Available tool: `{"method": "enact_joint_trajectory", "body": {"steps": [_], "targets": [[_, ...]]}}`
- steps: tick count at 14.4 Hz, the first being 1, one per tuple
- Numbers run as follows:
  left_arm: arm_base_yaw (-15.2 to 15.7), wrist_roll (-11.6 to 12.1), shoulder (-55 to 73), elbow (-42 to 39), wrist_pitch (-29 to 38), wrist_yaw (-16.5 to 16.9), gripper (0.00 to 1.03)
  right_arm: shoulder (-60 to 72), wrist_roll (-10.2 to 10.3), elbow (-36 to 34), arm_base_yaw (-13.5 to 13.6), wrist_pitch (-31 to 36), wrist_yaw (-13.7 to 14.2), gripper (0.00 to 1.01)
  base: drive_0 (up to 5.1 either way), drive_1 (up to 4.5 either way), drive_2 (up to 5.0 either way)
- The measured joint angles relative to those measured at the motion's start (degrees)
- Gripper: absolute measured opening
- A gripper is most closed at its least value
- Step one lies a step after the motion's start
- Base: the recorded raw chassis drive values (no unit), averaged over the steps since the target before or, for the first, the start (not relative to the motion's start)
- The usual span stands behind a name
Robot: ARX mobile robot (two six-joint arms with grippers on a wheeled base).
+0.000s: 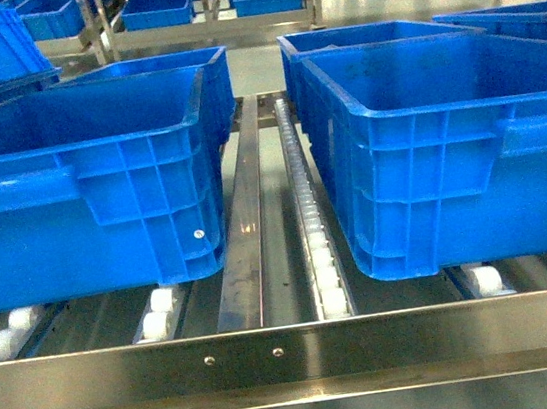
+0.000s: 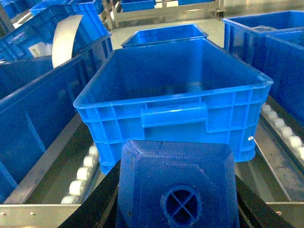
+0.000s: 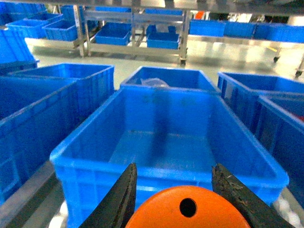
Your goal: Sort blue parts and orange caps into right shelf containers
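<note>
Both arms are loaded: the left gripper (image 2: 176,204) is clamped on a blue part (image 2: 175,185) and the right gripper (image 3: 175,199) pinches an orange cap (image 3: 187,209), each held just in front of a blue crate (image 3: 166,142) on the steel shelf (image 1: 293,353).

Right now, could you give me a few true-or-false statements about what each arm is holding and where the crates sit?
1. The right gripper holds an orange round cap between its black fingers. True.
2. The left gripper holds a red ball. False: it holds a bright-blue ribbed plastic part.
3. The big blue plastic crate ahead of the orange cap is full of parts. False: its floor looks bare.
4. The blue crates stand on a stainless-steel roller shelf. True.
5. The head camera shows both arms. False: neither appears there.
</note>
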Motion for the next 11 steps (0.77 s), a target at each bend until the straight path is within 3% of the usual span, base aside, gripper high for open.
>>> {"method": "enact_joint_trajectory", "body": {"steps": [2, 3, 4, 5, 6, 7, 8, 9, 10, 11], "targets": [[0.00, 0.02, 0.00, 0.00, 0.00, 0.00, 0.44, 9.46, 0.20, 6.67, 0.42, 5.14, 1.77, 0.41, 0.0, 0.00, 0.0], [0.00, 0.00, 0.00, 0.00, -0.02, 0.00, 0.44, 16.04, -0.28, 11.91, 0.68, 7.21, 4.17, 0.44, 0.0, 0.00, 0.0], [0.00, 0.00, 0.00, 0.00, 0.02, 0.02, 0.44, 22.05, 0.24, 17.53, 0.68, 5.92, 3.80, 0.55, 0.0, 0.00, 0.0], [0.00, 0.00, 0.00, 0.00, 0.00, 0.00, 0.44, 26.49, 0.07, 19.89, 1.22, 8.92, 5.97, 0.68, 0.0, 0.00, 0.0], [0.00, 0.00, 0.00, 0.00, -0.02, 0.02, 0.44, 25.16, 0.35, 17.31, 1.99, 9.55, 6.54, 0.79, 0.0, 0.00, 0.0], [0.00, 0.00, 0.00, 0.00, -0.02, 0.02, 0.44, 19.67, -0.85, 11.74, 3.74, 13.31, 8.00, 0.92, 0.0, 0.00, 0.0], [0.00, 0.00, 0.00, 0.00, 0.00, 0.02, 0.44, 10.25, -4.04, 5.05, 6.40, 14.82, 8.74, 0.99, 0.0, 0.00, 0.0], [-0.09, -0.09, 0.07, 0.07, -0.74, -0.59, 0.44, 3.93, -6.43, -1.36, 8.31, 12.55, 8.87, 0.98, 0.0, 0.00, 0.0], [-3.17, -2.56, 2.56, 3.19, -9.46, -9.99, 0.44, 1.27, -6.49, -5.70, 9.22, 8.74, 9.88, 0.98, 0.0, 0.00, 0.0], [-4.52, -4.87, 6.43, 6.45, -11.58, -19.04, 0.44, -0.20, -6.29, -9.25, 10.47, 6.56, 11.63, 0.98, 0.0, 0.00, 0.0]]}}
